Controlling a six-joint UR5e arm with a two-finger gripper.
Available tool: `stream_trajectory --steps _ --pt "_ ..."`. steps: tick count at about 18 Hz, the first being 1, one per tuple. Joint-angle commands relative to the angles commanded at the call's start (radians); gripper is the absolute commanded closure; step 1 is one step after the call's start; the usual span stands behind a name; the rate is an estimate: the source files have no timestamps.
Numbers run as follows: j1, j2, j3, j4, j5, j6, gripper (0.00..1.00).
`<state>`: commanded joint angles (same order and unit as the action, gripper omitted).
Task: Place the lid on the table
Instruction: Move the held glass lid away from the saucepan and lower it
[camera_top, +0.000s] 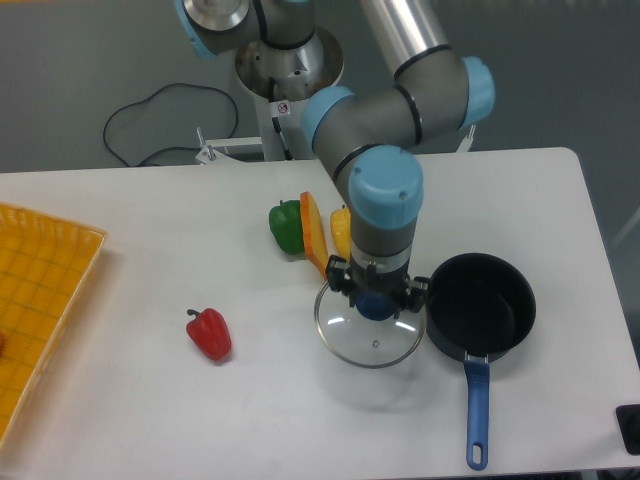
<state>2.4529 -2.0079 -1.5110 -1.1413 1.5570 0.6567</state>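
Observation:
The round clear glass lid (368, 338) with a thin metal rim hangs level just left of the black saucepan (484, 300). My gripper (376, 303) points straight down and is shut on the lid's blue centre knob (376, 307). The lid hovers well above the white table (150, 400), with a faint shadow on the tabletop just in front of it. The lid's right edge is close to the saucepan's rim. The saucepan is open, and its blue handle (477, 412) points toward the table's front edge.
A red pepper (209, 333) lies left of the lid. A green pepper (286, 226), an orange piece (314, 236) and a yellow piece (341, 230) sit just behind the lid. A yellow grid tray (40, 300) is at the far left edge.

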Motion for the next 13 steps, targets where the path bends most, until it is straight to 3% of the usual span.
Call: stream_trajectory --steps 7,13 --pt "-0.031 -0.048 -0.003 0.052 0.011 -0.057 0.37" --pt "-0.063 -0.081 -0.008 0.081 0.087 -0.066 0.37"
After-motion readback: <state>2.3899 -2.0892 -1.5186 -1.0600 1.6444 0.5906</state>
